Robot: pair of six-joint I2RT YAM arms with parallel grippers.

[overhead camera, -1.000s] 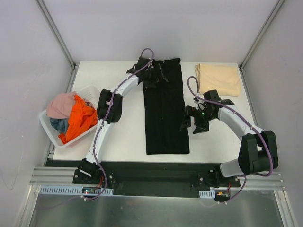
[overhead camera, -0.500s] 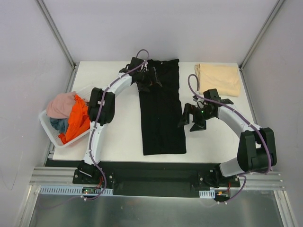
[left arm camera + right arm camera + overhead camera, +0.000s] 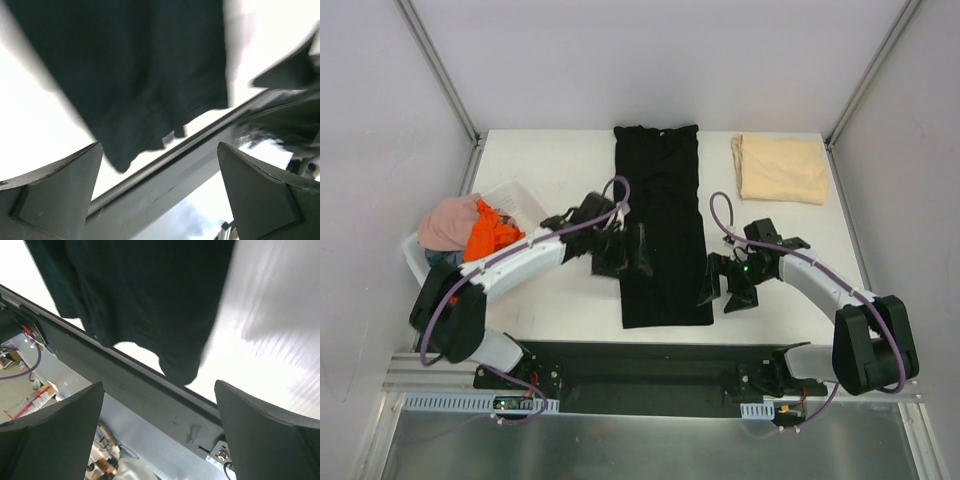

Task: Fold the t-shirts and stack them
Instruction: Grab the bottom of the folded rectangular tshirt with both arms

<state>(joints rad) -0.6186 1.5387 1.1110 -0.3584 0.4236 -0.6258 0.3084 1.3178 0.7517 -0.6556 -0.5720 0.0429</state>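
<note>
The black t-shirt (image 3: 660, 215) lies folded into a long narrow strip down the middle of the table; its near end shows in the left wrist view (image 3: 145, 85) and the right wrist view (image 3: 145, 295). My left gripper (image 3: 620, 262) is open and empty at the strip's left edge, near its front end. My right gripper (image 3: 725, 290) is open and empty just right of the strip's front end. A folded tan t-shirt (image 3: 782, 168) lies at the back right. Pink (image 3: 448, 222), orange (image 3: 492, 232) and grey-blue (image 3: 442, 262) t-shirts lie in the basket.
The white plastic basket (image 3: 520, 198) stands at the table's left edge. The table's front edge and the black rail (image 3: 150, 400) below it run just beyond both grippers. Grey enclosure walls stand around the table.
My left arm has moved away from the black t-shirt's far end and swung back to the strip's near left side. My right gripper has moved slightly nearer the front edge.
</note>
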